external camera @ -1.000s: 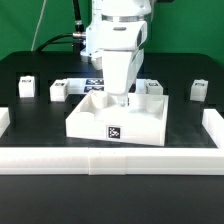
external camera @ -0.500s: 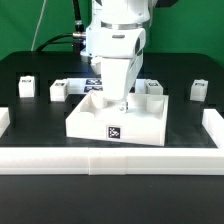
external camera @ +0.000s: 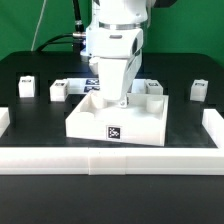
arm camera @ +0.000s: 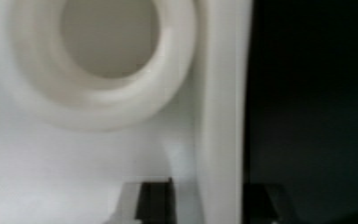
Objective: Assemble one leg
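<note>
The white tray-like piece (external camera: 85, 125) lies at the middle front, a tag on its front wall. My gripper (external camera: 117, 100) reaches down into it at its back part. In the wrist view my gripper (arm camera: 208, 195) straddles an upright white wall (arm camera: 208, 110) of that piece, with a dark finger (arm camera: 155, 200) on each side. A round recess (arm camera: 105, 50) lies beside the wall. Several legs stand apart on the black table: two at the exterior view's left (external camera: 28, 87) (external camera: 62, 91), one behind the tray (external camera: 153, 87), one at the right (external camera: 199, 88).
Long white border rails run along the front (external camera: 110, 160), with end pieces at the exterior view's left (external camera: 5, 120) and right (external camera: 214, 125). The tray sits just behind the front rail. The marker board (external camera: 93, 83) lies behind the tray, mostly hidden by the arm.
My gripper and wrist have shifted slightly toward the exterior view's left. The tray-like piece and the legs have stayed in place.
</note>
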Robot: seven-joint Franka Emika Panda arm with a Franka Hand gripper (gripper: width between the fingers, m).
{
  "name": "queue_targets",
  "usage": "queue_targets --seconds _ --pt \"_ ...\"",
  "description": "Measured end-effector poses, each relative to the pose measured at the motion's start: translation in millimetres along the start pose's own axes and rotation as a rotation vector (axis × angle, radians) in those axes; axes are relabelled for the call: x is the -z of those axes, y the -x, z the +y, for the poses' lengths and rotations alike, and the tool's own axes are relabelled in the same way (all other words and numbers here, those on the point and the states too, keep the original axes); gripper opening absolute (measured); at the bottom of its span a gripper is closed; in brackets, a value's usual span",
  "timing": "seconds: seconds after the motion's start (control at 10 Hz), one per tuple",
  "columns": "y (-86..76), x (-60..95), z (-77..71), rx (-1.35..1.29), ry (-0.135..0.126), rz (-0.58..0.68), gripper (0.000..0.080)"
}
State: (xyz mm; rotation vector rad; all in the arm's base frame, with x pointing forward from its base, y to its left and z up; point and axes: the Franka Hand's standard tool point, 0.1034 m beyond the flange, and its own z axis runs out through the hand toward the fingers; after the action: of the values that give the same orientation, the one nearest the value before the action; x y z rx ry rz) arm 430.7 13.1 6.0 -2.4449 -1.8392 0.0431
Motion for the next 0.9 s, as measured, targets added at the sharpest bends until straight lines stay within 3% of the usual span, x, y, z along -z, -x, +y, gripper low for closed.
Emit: queue_targets --seconds 0.1,0.7,0.9 --pt "-0.6 1.2 1.9 0.000 0.008 0.002 0.0060" --pt "-0.6 1.4 2.3 0.000 0.010 0.003 0.0060" --pt "-2.9 2.9 12.2 0.100 0.013 -0.001 0.0061"
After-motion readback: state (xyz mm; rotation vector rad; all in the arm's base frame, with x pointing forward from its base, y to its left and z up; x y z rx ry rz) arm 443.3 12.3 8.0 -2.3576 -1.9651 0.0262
